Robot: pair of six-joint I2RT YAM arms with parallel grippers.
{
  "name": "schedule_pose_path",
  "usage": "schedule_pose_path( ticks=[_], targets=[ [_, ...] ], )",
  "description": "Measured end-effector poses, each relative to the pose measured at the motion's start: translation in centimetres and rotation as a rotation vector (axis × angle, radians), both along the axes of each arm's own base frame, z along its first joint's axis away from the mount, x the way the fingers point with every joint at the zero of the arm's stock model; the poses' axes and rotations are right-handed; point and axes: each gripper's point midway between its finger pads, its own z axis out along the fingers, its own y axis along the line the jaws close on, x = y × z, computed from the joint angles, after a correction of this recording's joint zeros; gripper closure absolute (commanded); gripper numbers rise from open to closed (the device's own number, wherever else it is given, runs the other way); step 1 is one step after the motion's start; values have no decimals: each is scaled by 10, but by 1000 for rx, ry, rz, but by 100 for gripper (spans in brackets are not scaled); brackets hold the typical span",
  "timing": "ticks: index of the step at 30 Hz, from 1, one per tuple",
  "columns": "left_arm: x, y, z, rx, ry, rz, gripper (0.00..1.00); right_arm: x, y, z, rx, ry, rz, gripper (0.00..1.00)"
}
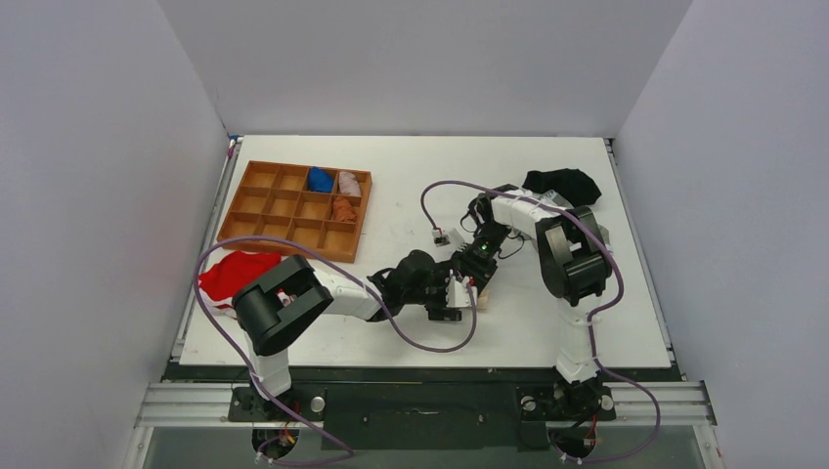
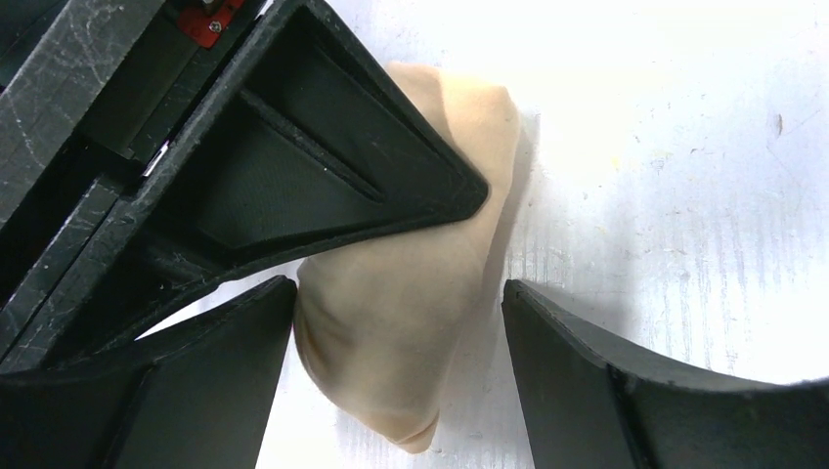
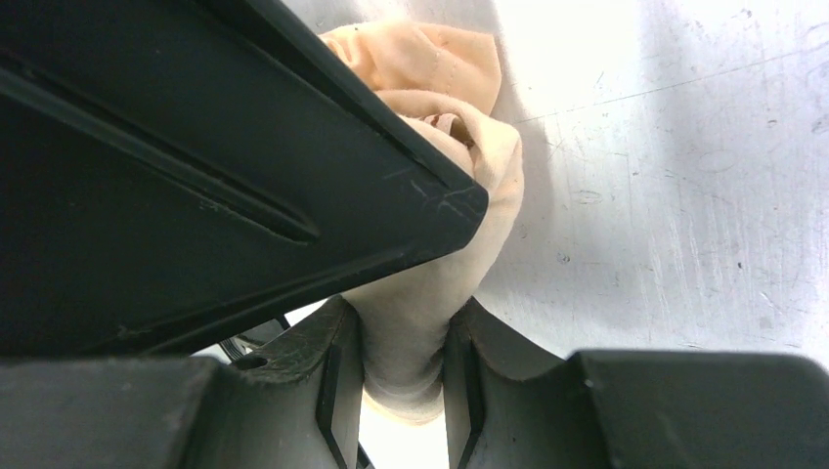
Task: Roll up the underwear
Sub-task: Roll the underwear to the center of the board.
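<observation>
The underwear [image 2: 411, 332] is a cream bundle lying on the white table, mostly hidden under the two wrists in the top view [image 1: 482, 294]. My left gripper [image 2: 399, 289] is open and straddles it: the left finger touches the cloth and the right finger stands apart from it. It meets the right gripper at mid-table in the top view [image 1: 452, 293]. My right gripper [image 3: 408, 313] is shut on one end of the underwear [image 3: 489, 166] and pinches it between both fingers. It sits just behind the left one in the top view [image 1: 472, 272].
A wooden compartment tray [image 1: 256, 210] stands at the back left with blue, pink and brown rolls in it. A red garment [image 1: 235, 274] lies at the left edge. A black garment [image 1: 562, 183] lies at the back right. Purple cables loop over the table.
</observation>
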Motion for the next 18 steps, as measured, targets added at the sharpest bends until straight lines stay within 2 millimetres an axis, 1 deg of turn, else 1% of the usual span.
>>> schedule_pose_path(
  ticks=[7,18],
  targets=[
    [-1,0,-1,-1,6,-5,21,0,0,0,11,-2,11,100],
    [-1,-9,-2,10,20,3,22,2,-5,0,32,2,17,100]
  ],
)
